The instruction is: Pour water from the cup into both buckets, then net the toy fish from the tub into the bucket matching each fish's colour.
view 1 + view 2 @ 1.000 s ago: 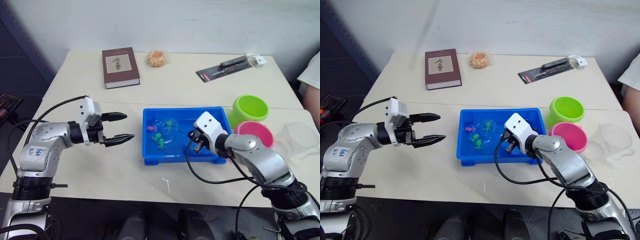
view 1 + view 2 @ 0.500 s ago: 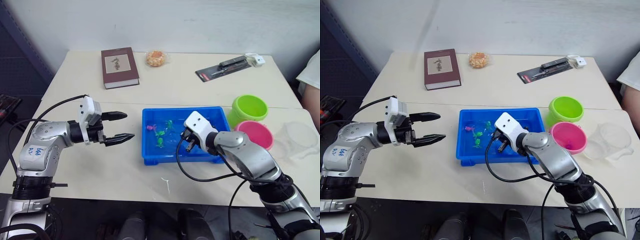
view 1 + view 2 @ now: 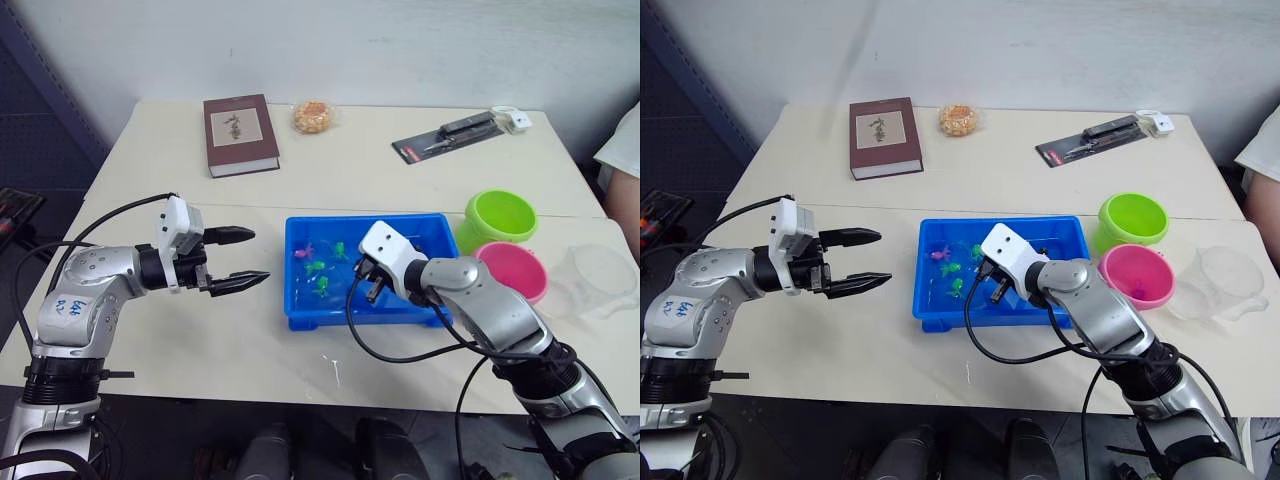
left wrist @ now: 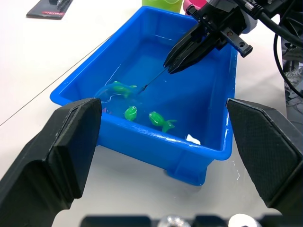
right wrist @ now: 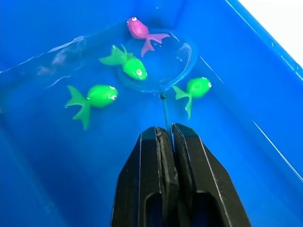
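The blue tub [image 3: 340, 318] sits mid-table with water in it. My right gripper [image 5: 164, 133] is shut on the thin dark handle of the net [image 5: 163, 61], low inside the tub. The light blue hoop lies under water around a pink fish [image 5: 139, 30] and a green fish [image 5: 131, 67]. Two more green fish [image 5: 97, 97] [image 5: 196, 87] float just outside the hoop. My left gripper [image 3: 255, 255] hangs open left of the tub, holding nothing. The lime green bucket [image 3: 500, 220] and the pink bucket [image 3: 512, 268] stand right of the tub. The clear cup [image 3: 600, 280] is beyond them.
A brown book [image 3: 240, 133], a small snack bag [image 3: 313, 115] and a flat packaged tool [image 3: 455, 135] lie along the table's far side. A person's sleeve [image 3: 625, 150] shows at the right edge. Bare table lies left of and in front of the tub.
My right gripper has carried the net leftward across the tub, bringing the hoop to the fish. The left arm has stayed put.
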Robot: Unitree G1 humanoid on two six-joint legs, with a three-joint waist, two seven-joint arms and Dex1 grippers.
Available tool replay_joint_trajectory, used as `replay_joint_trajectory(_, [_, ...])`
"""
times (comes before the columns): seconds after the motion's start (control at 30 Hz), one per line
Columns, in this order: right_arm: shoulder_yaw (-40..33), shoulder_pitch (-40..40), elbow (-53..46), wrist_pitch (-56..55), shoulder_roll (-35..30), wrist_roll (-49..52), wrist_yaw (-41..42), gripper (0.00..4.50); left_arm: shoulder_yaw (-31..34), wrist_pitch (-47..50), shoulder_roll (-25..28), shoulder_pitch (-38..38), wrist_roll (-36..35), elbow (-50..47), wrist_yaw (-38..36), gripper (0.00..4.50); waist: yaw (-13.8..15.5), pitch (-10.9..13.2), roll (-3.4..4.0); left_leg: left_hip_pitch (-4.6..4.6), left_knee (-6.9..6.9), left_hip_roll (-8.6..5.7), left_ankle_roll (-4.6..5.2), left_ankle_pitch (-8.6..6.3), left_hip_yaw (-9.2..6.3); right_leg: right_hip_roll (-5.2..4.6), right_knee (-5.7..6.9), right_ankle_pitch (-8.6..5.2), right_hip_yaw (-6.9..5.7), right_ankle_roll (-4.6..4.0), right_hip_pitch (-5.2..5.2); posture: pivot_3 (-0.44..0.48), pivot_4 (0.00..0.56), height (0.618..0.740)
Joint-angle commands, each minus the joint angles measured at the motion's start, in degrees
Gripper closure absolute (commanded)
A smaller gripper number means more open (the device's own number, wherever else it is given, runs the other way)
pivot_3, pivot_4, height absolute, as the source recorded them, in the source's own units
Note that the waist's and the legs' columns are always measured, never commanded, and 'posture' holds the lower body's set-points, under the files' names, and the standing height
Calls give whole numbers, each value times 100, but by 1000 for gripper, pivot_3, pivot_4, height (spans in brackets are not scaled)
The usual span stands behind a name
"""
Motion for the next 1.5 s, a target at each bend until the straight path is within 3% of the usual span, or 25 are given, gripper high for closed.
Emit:
replay_joint_trajectory(0.03, [-71,-16,5,-237,-93,-108,160,4500,175,-44,74,4,-92,-108,2,9,-2,0,0,0,0,0,0,0,0,0,0,0,0,0,0,0,150,738])
replay_joint_trajectory(0.3, [-191,49,28,-366,-343,-71,549,4500,176,-78,71,-16,-82,-51,-18,9,1,0,0,0,0,0,0,0,0,-1,-1,0,0,0,0,0,150,738])
replay_joint_trajectory(0.7, [-733,340,-461,581,-1146,952,1629,4500,243,-101,83,48,-78,-86,7,9,10,0,0,0,-1,2,0,0,-1,-3,-5,0,-2,0,2,0,150,738])
replay_joint_trajectory(1.1, [-860,-27,379,223,-418,662,869,4500,236,-133,33,41,-60,-70,5,9,3,0,0,0,-3,2,-2,0,0,-3,-5,0,-2,0,1,0,150,738])
replay_joint_trajectory(1.5, [-662,-161,668,-333,50,414,824,4500,209,-121,3,28,-59,-80,28,9,0,0,0,0,-3,1,-2,0,0,-2,-4,0,-3,0,0,0,150,738])
